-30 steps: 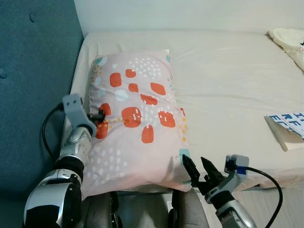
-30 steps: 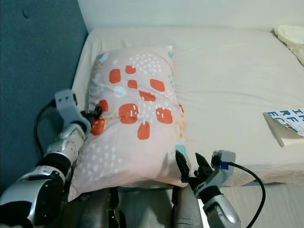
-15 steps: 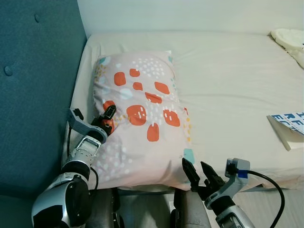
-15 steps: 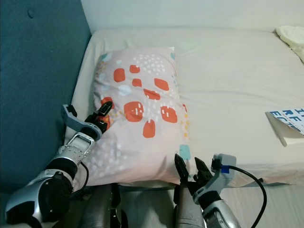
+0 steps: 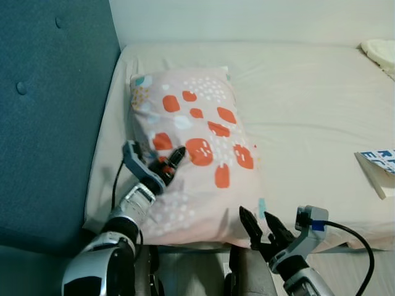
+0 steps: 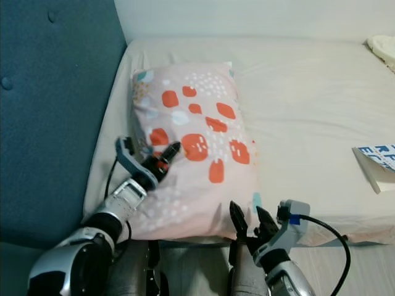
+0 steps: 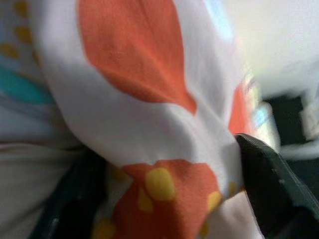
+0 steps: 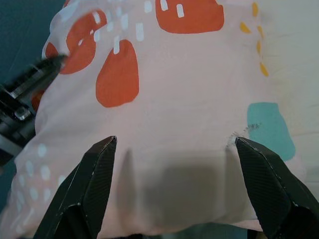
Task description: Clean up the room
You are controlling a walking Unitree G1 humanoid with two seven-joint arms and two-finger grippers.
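The pillow (image 5: 197, 160) lay on the left part of the bed (image 5: 308, 105), its long axis running from the upper left of the frame, near the blue headboard (image 5: 49, 117), down toward the lower centre and tilting slightly rightward as it came nearer. Its far short end pointed at the wall; its near end hung at the mattress edge.

You would have seen a pale pink cover printed with orange-red blotches, small white dots, little yellow specks and a few teal patches at the corners. The fabric was puckered around the left side.

Your left hand (image 5: 173, 161) sat at the pillow's left edge, about halfway along it. In the left wrist view a fold of the printed cover bulged between the two black fingers (image 7: 269, 174), so that hand was clamped onto the pillow.

Your right hand (image 5: 262, 225) was at the lower centre-right of the frame, at the pillow's near right corner. Its fingers (image 8: 94, 184) stood spread apart, one to each side of the pillow's near end in the right wrist view, gripping nothing. Whether the tips touched the cover, I cannot tell.

At the right edge of the frame a book (image 5: 378, 169) with blue lettering lay on the sheet, well apart from the pillow, and a cream-coloured cloth (image 5: 379, 52) sat in the upper right corner.
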